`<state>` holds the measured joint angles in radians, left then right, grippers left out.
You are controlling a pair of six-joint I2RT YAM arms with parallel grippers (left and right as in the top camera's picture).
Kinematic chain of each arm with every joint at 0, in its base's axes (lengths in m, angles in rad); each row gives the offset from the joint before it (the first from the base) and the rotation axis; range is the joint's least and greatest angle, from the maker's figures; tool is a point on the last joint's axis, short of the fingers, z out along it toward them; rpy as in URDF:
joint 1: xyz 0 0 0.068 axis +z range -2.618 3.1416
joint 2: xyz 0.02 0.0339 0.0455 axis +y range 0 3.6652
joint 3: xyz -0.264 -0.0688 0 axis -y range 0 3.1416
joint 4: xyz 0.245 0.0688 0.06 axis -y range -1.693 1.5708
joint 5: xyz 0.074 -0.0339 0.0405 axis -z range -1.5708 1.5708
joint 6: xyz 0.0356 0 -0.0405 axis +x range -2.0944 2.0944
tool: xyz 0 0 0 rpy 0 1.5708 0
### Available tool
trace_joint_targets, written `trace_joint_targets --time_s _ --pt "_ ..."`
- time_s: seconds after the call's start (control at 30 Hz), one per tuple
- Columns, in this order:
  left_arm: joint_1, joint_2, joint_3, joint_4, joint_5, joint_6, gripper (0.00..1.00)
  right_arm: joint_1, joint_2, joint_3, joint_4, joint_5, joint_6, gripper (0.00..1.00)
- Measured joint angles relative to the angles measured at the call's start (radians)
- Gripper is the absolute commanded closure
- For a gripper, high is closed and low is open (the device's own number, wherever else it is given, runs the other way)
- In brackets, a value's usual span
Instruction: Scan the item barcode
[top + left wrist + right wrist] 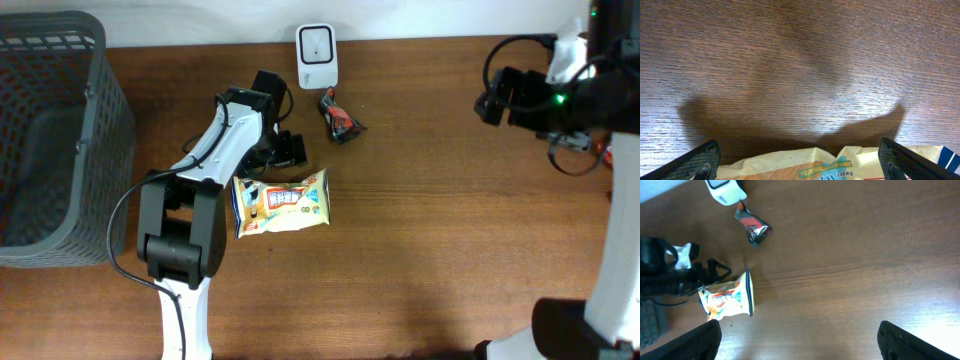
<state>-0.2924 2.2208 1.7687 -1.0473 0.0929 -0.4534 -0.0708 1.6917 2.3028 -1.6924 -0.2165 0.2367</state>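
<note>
Wooden table (450, 230), grey mesh basket (100, 120) at its far-left edge. Left arm (225, 135) reaches from the near side toward the far middle. Its wrist is bent down over the table, so the left gripper (800, 162) hangs low at the far edge of the snack bag (282, 202). Its fingers (700, 162) are spread wide, with nothing between them but the bag's crimped edge below. Right arm (560, 95) is held high at the far right, well apart from everything. The right gripper (799, 340) is also spread and empty. We take the snack bag for the item: it lies flat, mid-table, left of centre, print side up. We judge it light, soft and crinkly, with slick film and air inside. Best taken by a sealed end seam, gently, so it neither slips nor crushes. We cannot see a barcode. White barcode scanner (317, 55) stands at the far edge, near the bag. Small dark wrapper (341, 118) lies just near of the scanner.
</note>
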Motion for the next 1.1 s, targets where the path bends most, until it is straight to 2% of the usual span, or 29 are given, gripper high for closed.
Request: trace_joint_targets --time_s 0.27,0.43,0.5,0.67,0.9,1.1 --pt "-0.008 0.0 0.0 0.0 0.0 0.0 0.01 0.035 -0.286 -0.059 0.002 -0.012 -0.069 0.01" --pt "-0.01 0.0 0.0 -0.001 0.0 0.0 0.01 0.087 -0.319 -0.346 0.005 -0.014 -0.117 0.01" --pt "-0.01 0.0 0.0 -0.001 0.0 0.0 0.01 0.087 -0.306 -0.392 0.025 -0.014 -0.121 0.01" --pt "-0.01 0.0 0.0 0.0 0.0 0.0 0.01 0.087 -0.362 -0.404 0.046 -0.014 -0.148 0.01" --pt "-0.01 0.0 0.0 0.0 0.0 0.0 0.01 0.087 -0.613 -0.462 0.027 -0.014 -0.231 0.01" --pt "-0.01 0.0 0.0 0.0 0.0 0.0 0.01 0.087 -0.621 -0.471 0.018 -0.014 -0.245 0.01"
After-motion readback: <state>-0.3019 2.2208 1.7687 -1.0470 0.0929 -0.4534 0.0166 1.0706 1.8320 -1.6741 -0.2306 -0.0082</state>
